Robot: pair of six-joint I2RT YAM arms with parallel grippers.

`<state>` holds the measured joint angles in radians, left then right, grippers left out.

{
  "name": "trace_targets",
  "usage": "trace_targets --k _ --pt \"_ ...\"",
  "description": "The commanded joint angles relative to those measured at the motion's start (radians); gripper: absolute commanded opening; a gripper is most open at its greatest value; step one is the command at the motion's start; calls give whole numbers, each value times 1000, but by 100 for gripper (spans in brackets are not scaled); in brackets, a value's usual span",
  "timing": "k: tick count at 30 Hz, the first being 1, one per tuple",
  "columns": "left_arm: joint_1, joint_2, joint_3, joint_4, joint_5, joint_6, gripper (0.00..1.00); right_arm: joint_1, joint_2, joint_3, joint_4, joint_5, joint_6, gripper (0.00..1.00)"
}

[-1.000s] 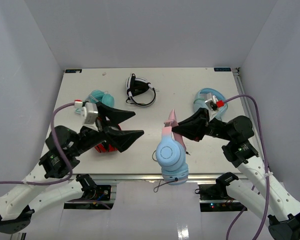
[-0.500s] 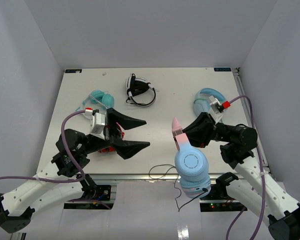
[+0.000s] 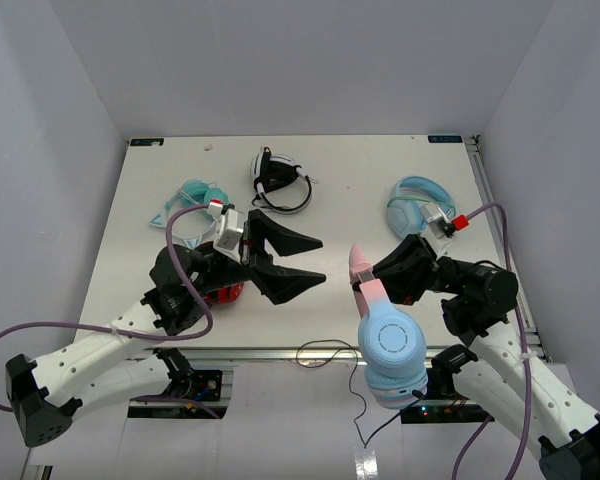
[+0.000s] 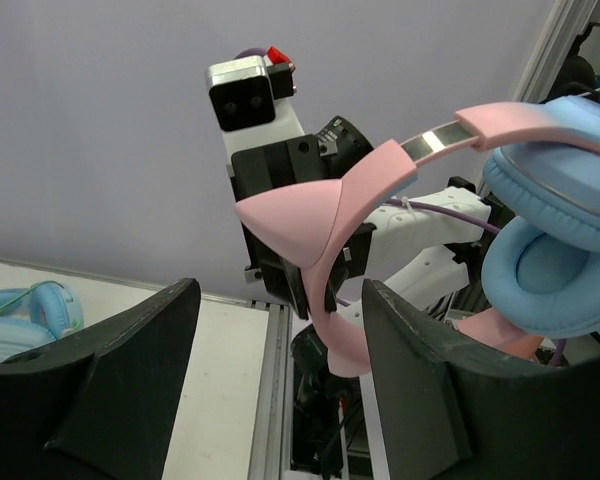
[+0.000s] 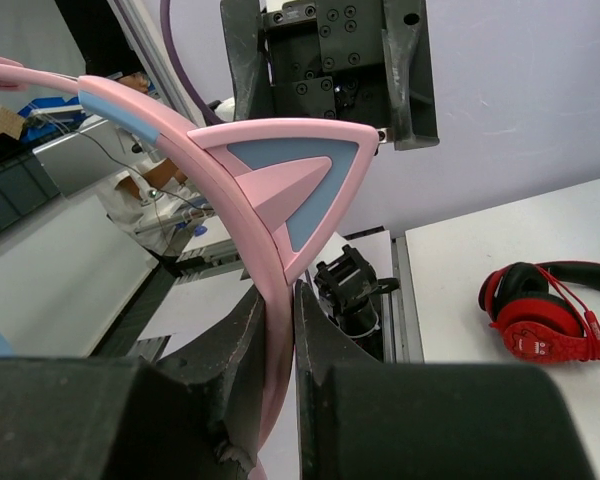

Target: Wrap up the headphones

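Observation:
The headphones [image 3: 387, 340] have a pink cat-eared headband and light blue ear cups. They hang in the air over the table's near edge, and their thin black cable [image 3: 340, 352] trails down past it. My right gripper [image 3: 374, 272] is shut on the pink headband [image 5: 272, 330] just below a cat ear [image 5: 295, 190]. My left gripper [image 3: 315, 258] is open and empty, raised left of the headphones and pointing at them. In the left wrist view the headband [image 4: 330, 215] and ear cups [image 4: 555, 270] hang beyond my open fingers [image 4: 425, 380].
Red headphones [image 3: 217, 292] lie under the left arm, also in the right wrist view [image 5: 550, 310]. A teal pair [image 3: 192, 200], a black-and-white pair [image 3: 278, 182] and a light blue pair [image 3: 416, 203] lie farther back. The table's near rail [image 3: 280, 352] runs below.
My right gripper has carried the headphones toward the near edge, and the cable still dangles past it. My left arm has swung right toward them, jaws open.

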<state>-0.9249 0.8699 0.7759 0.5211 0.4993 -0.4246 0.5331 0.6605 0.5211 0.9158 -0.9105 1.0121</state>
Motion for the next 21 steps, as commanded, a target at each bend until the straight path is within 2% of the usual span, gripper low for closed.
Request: trace_targets --k 1,9,12,14,15,17,20,21 --pt "-2 62 -7 168 26 -75 75 11 -8 -8 36 66 20 8" --pt "-9 120 3 192 66 -88 74 16 1 -16 3 78 -30 8" --pt "-9 114 9 138 63 -63 75 16 -12 8 -80 83 -108 8" --pt "-9 84 46 -41 29 -3 75 18 -30 63 -330 120 -255 8" --pt "-9 66 68 -152 -17 22 75 18 -41 107 -434 168 -374 8" --pt "-9 8 143 -330 -128 90 75 18 -42 156 -668 262 -505 8" --pt "-9 -38 254 -601 -380 160 79 19 -8 209 -781 320 -630 8" --pt "-9 -39 282 -651 -383 180 80 19 5 210 -794 332 -631 8"
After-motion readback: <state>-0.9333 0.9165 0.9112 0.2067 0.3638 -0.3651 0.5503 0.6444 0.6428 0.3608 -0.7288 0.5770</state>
